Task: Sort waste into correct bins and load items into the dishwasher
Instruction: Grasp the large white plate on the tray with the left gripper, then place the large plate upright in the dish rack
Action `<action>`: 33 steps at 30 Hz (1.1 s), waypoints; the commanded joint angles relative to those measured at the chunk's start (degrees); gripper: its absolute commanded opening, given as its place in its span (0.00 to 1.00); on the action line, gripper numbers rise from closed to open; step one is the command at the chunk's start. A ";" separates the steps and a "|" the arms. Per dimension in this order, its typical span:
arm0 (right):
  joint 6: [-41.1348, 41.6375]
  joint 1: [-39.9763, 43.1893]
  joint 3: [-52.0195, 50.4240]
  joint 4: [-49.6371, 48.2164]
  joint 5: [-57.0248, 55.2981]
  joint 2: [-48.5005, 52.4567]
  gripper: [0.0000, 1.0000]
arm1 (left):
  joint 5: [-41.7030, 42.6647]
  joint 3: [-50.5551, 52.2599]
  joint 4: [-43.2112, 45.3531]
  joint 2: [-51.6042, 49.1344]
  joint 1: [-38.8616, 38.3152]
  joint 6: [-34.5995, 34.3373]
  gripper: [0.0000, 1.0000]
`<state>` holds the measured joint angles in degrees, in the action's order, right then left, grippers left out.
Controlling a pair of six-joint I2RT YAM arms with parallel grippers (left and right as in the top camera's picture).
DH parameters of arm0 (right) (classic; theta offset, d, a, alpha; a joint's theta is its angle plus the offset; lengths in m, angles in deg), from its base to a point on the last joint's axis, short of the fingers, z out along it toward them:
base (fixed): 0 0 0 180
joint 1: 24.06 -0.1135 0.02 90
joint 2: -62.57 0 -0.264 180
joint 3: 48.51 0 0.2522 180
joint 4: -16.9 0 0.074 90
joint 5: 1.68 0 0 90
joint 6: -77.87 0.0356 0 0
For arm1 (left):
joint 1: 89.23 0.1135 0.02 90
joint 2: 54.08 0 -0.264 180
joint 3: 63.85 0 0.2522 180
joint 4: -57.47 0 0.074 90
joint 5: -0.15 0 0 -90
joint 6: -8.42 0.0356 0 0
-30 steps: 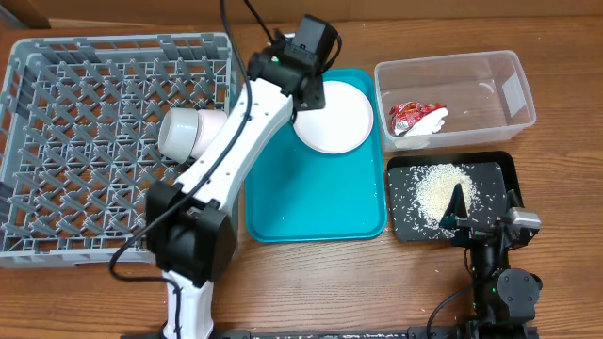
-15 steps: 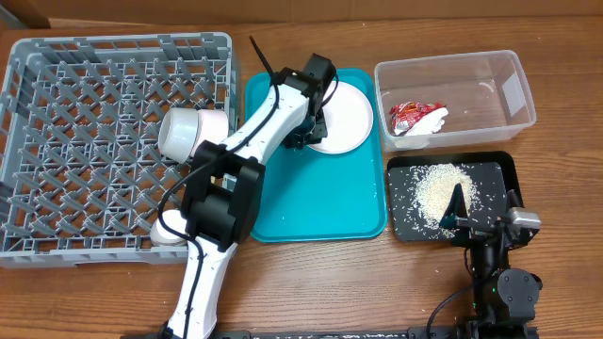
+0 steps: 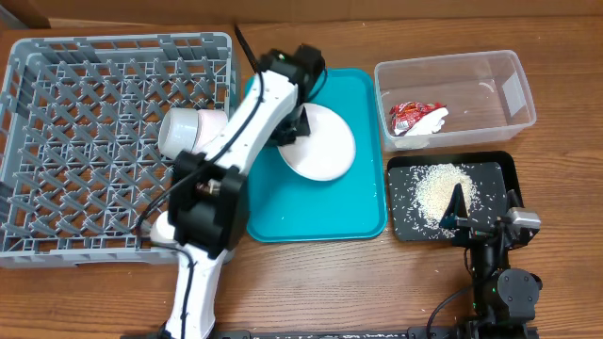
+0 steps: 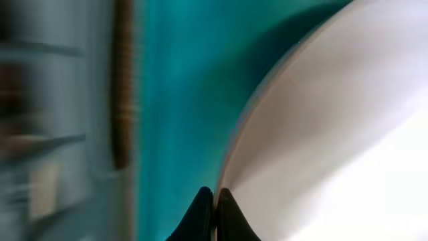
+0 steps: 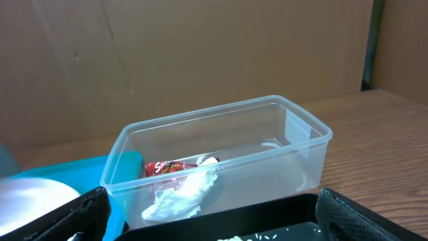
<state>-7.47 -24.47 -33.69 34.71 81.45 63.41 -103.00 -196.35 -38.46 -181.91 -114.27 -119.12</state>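
A round white plate (image 3: 325,146) is over the teal tray (image 3: 311,212), and my left gripper (image 3: 290,130) is shut on its left rim. In the left wrist view the black fingertips (image 4: 202,201) pinch the plate's (image 4: 334,134) thin edge above the teal tray (image 4: 180,100). A small white bowl (image 3: 181,132) lies on its side in the grey dishwasher rack (image 3: 85,169). The red-and-white wrapper (image 3: 415,118) (image 5: 179,179) lies in the clear tub (image 3: 513,89) (image 5: 294,147). A heap of rice grains (image 3: 438,188) sits in the black tray (image 3: 499,165). My right gripper (image 3: 485,212) (image 5: 214,227) stands open and empty at that tray's near edge.
The rack fills the table's left half, right beside the teal tray. The clear tub and black tray stand one behind the other at the right. A cardboard wall (image 5: 200,53) rises behind the table. Bare wood (image 3: 358,282) lies along the front.
My left gripper came down onto the plate's rim and shut on it. The plate has shifted toward the front left of the teal tray. The right arm has not moved.
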 commanded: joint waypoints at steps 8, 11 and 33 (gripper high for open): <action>-0.20 0.15 -0.61 -0.31 -0.55 -0.68 1.00 | -32.33 -3.61 -14.67 23.58 -1.14 -0.76 0.04; -0.22 0.15 -0.61 -0.31 -0.55 -0.68 1.00 | -34.23 -0.28 -14.67 27.61 -1.14 2.82 0.04; -0.22 0.15 -0.61 -0.31 -0.55 -0.68 1.00 | -70.90 29.70 -1.31 30.64 16.24 -5.42 0.04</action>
<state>-7.51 -24.47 -33.69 34.76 81.47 63.41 -166.67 -166.65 -42.25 -149.58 -99.62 -123.39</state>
